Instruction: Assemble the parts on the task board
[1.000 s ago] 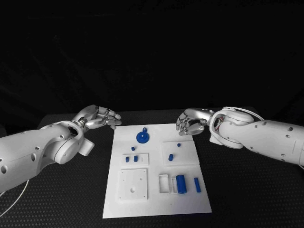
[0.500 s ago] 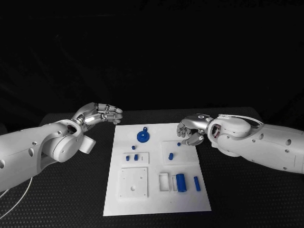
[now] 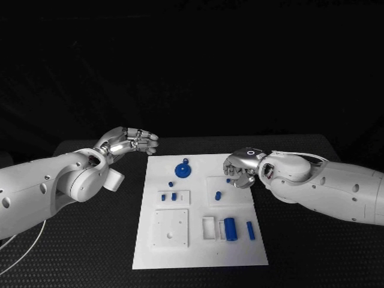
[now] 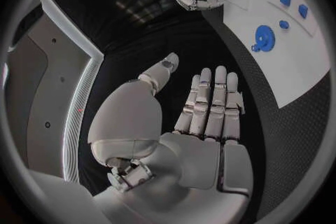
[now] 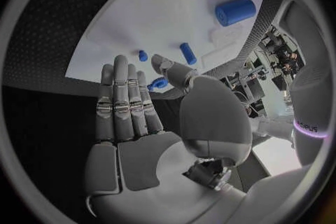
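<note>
Task board (image 3: 201, 240) flanked by empty left hand (image 3: 127, 142), right hand (image 3: 240, 168).

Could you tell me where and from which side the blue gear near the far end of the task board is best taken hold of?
I would pinch the blue gear by its rim, coming down from above. It appears to lie flat on the task board, a round disc with a small knob at its far edge, so its sides offer little to hold. The open left hand hovers nearest, with bare board around the gear for fingertips.
</note>
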Controlling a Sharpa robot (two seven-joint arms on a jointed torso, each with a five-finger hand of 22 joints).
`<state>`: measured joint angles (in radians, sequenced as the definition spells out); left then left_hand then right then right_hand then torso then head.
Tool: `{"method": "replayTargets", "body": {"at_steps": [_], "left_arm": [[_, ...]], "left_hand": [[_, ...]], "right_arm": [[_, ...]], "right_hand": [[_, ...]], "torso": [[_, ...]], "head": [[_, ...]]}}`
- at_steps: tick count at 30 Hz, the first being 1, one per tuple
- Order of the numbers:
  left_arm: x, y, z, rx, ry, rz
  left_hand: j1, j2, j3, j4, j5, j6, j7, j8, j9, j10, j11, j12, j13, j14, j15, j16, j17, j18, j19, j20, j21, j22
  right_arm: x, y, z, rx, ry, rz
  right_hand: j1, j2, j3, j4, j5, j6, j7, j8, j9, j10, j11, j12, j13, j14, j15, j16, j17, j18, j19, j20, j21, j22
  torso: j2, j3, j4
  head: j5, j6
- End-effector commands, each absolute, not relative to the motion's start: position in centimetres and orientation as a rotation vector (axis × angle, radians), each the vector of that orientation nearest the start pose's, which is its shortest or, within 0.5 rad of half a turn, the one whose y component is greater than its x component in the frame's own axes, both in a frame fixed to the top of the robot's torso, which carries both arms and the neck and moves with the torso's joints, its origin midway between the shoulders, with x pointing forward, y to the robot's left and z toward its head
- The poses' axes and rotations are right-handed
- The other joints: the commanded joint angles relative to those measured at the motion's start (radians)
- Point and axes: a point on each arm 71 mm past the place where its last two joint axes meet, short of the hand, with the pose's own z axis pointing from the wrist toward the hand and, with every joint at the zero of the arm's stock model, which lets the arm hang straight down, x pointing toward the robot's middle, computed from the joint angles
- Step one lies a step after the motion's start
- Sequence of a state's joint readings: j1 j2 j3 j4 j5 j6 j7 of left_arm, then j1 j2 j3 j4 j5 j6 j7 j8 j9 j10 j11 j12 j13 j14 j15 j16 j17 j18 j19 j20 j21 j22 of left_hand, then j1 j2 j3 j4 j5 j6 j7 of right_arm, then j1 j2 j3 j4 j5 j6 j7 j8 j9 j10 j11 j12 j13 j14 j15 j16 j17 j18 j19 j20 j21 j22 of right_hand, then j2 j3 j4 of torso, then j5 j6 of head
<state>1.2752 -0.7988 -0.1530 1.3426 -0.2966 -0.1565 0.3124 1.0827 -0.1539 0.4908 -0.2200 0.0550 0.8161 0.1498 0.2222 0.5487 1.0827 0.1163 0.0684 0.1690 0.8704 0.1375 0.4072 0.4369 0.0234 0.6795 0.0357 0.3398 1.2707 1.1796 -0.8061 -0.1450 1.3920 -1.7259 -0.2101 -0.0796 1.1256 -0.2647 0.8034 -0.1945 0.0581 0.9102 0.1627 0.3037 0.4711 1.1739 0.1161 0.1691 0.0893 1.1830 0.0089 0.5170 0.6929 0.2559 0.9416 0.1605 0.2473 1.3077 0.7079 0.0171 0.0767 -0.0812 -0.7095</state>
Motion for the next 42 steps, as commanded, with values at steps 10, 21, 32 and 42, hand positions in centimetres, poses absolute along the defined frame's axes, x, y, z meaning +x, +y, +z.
{"method": "replayTargets", "body": {"at_steps": [10, 21, 32, 42], "left_arm": [[51.5, 22.6, -19.2, -0.769, 1.661, -1.409], [51.4, 22.5, -19.2, -0.770, 1.661, -1.413], [51.4, 22.5, -19.2, -0.774, 1.661, -1.414], [51.4, 22.7, -19.2, -0.777, 1.661, -1.411]], "left_hand": [[-0.004, 0.012, -0.005, 0.002, 0.004, 0.004, 0.015, 0.009, -0.002, 0.012, 0.016, 0.007, -0.004, 0.013, -0.001, -0.005, 0.003, 0.017, 0.009, 0.000, -0.008, 0.002], [-0.004, 0.012, -0.005, 0.003, 0.004, 0.007, 0.019, 0.012, -0.002, 0.017, 0.021, 0.008, -0.006, 0.014, -0.001, -0.006, 0.004, 0.017, 0.010, 0.000, -0.010, 0.004], [-0.004, 0.013, -0.005, 0.004, 0.004, 0.008, 0.021, 0.013, -0.002, 0.021, 0.023, 0.009, -0.007, 0.016, -0.001, -0.007, 0.005, 0.017, 0.011, 0.000, -0.012, 0.005], [-0.004, 0.013, -0.005, 0.004, 0.004, 0.009, 0.022, 0.013, -0.003, 0.021, 0.024, 0.009, -0.008, 0.018, -0.001, -0.006, 0.006, 0.017, 0.011, 0.000, -0.013, 0.005]], "right_arm": [[48.5, -21.1, -25.0, -0.517, 1.784, 0.397], [48.4, -20.6, -26.7, -0.532, 1.810, 0.389], [48.1, -20.5, -27.6, -0.553, 1.829, 0.379], [48.0, -20.9, -27.8, -0.605, 1.823, 0.322]], "right_hand": [[0.005, 0.009, 0.014, 0.003, -0.006, 0.007, -0.004, 0.004, -0.001, 0.017, -0.004, -0.008, 0.005, 0.006, 0.002, -0.004, 0.004, 0.006, 0.006, 0.003, -0.005, 0.019], [0.009, 0.026, 0.018, -0.006, -0.006, 0.019, -0.009, 0.011, -0.001, 0.033, -0.009, -0.008, 0.012, 0.010, -0.001, -0.003, 0.008, 0.006, 0.008, 0.002, -0.004, 0.020], [0.008, 0.045, 0.022, -0.019, -0.006, 0.039, -0.018, 0.021, 0.000, 0.058, -0.018, -0.005, 0.023, 0.026, -0.008, 0.005, 0.017, 0.006, 0.023, -0.003, 0.004, 0.021], [0.025, 0.085, 0.043, -0.063, -0.002, 0.080, -0.035, 0.038, 0.002, 0.101, -0.035, 0.001, 0.046, 0.057, -0.022, 0.021, 0.035, 0.006, 0.053, -0.016, 0.026, 0.022]], "torso": [[0.000, -0.0015, -0.0008], [0.000, 0.0002, 0.0001], [0.000, 0.0006, -0.0013], [0.000, 0.0005, -0.0009]], "head": [[0.002, -0.005], [0.003, -0.007], [0.008, -0.015], [0.003, -0.020]]}}
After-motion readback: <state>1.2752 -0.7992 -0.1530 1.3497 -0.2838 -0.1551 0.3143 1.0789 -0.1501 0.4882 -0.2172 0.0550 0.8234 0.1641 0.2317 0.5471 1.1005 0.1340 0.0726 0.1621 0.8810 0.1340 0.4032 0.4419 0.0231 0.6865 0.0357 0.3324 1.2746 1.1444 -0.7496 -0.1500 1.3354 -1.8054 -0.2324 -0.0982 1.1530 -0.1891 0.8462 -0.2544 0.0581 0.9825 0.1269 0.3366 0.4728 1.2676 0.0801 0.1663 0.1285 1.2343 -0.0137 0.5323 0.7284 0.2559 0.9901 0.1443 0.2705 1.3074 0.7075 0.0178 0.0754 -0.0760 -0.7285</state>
